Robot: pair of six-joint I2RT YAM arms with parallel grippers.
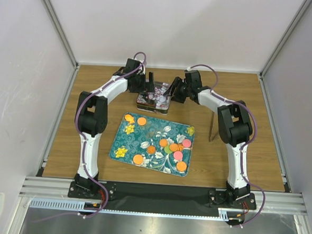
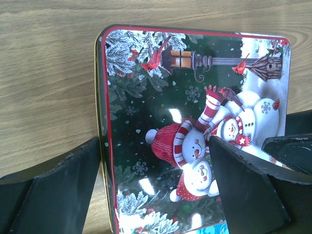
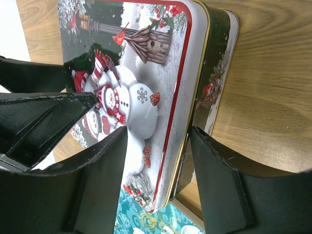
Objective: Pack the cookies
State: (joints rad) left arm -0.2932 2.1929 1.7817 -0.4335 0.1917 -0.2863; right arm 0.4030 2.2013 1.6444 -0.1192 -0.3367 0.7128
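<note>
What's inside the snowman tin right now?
Nothing inside shows: the snowman lid covers the tin in every view. The cookies in sight lie on the teal tray. The left pincer and right pincer each straddle a lid edge, jaws open.

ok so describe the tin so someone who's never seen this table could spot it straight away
On the wooden table, look just past the far edge of the teal flowered tray. The tin sits there, a small rectangular box with snowmen and red birds printed on top. It is the only box; the cookies on the tray are flat little discs.
</note>
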